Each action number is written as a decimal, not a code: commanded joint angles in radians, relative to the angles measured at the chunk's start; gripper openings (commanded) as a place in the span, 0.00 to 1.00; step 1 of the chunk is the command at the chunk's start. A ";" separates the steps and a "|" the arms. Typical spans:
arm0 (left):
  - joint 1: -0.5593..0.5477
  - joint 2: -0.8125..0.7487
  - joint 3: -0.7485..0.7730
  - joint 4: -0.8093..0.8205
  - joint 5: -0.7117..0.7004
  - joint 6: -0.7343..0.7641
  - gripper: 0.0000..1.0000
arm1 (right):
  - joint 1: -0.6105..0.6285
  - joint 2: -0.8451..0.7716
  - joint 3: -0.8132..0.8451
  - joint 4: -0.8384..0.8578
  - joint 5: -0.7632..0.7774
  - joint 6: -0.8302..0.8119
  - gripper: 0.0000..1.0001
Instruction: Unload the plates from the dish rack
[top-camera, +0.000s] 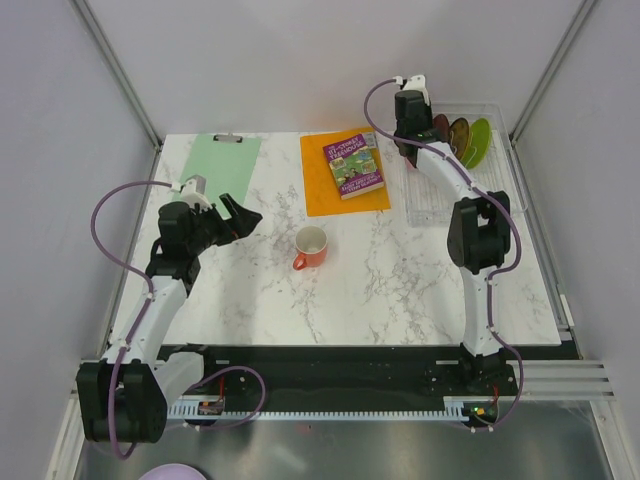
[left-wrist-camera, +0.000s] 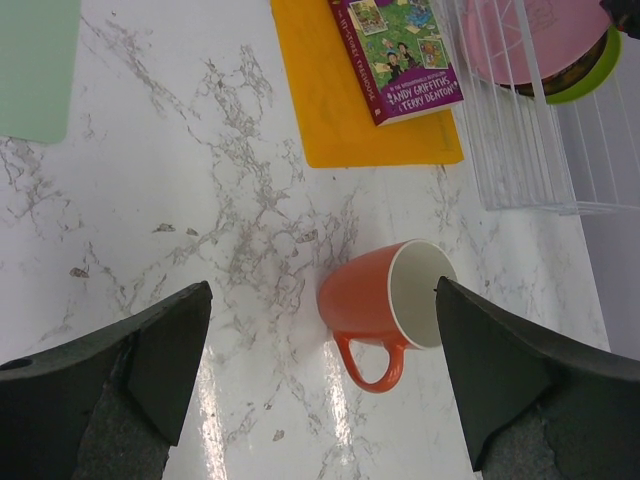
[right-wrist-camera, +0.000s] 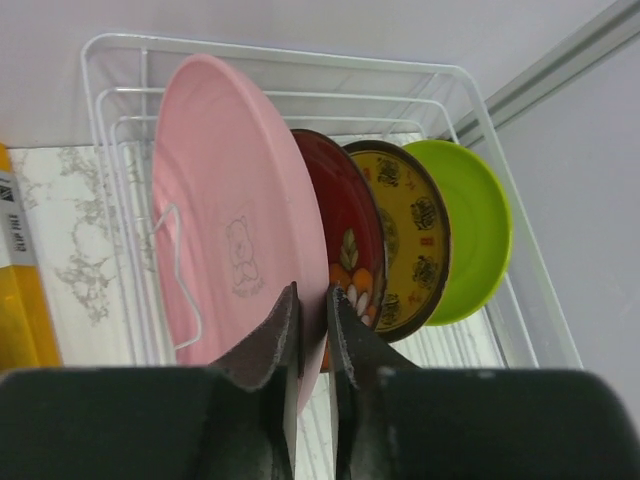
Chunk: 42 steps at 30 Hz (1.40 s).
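right gripper (right-wrist-camera: 312, 296) closed on pink plate (right-wrist-camera: 230, 200) rim, apparently, inside dish rack (right-wrist-camera: 118, 130) | lift straight up, clear of red plate (right-wrist-camera: 347, 210) | left gripper (left-wrist-camera: 320, 290) open, well away

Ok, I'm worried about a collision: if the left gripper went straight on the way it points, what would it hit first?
Most likely the orange mug with a white inside, which sits between the open left gripper's fingers, slightly toward the right one; depth is unclear.
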 joint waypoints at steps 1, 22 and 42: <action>0.005 -0.018 -0.003 0.032 -0.013 0.042 1.00 | -0.005 0.012 0.032 0.003 0.010 -0.002 0.08; 0.005 -0.002 0.041 -0.072 -0.071 0.005 1.00 | 0.104 -0.209 -0.099 0.497 0.435 -0.474 0.00; 0.004 -0.079 -0.054 0.169 0.173 -0.140 0.96 | 0.334 -0.815 -0.611 -0.033 -0.175 0.331 0.00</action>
